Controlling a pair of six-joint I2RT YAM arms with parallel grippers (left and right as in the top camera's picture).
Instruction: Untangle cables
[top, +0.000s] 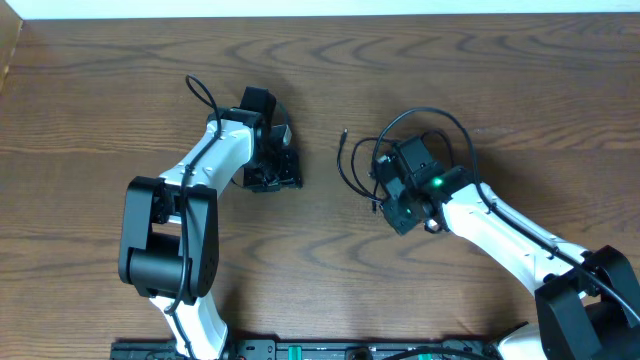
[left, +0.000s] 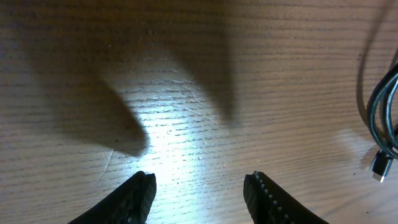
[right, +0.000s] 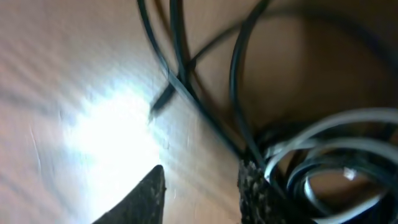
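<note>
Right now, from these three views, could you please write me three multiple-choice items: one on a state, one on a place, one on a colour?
1. The left gripper is:
A. open and empty
B. shut on a cable
C. shut and empty

2. The cables lie:
A. under the left gripper
B. at the right gripper
C. on the left arm's base

3. The cables' colours are:
A. black and white
B. red and black
C. both white

Answers:
1 A: in the left wrist view its jaws stand apart with nothing between them.
2 B: in the overhead view the loops sit at that gripper.
3 A: the right wrist view shows black strands and white ones.
</note>
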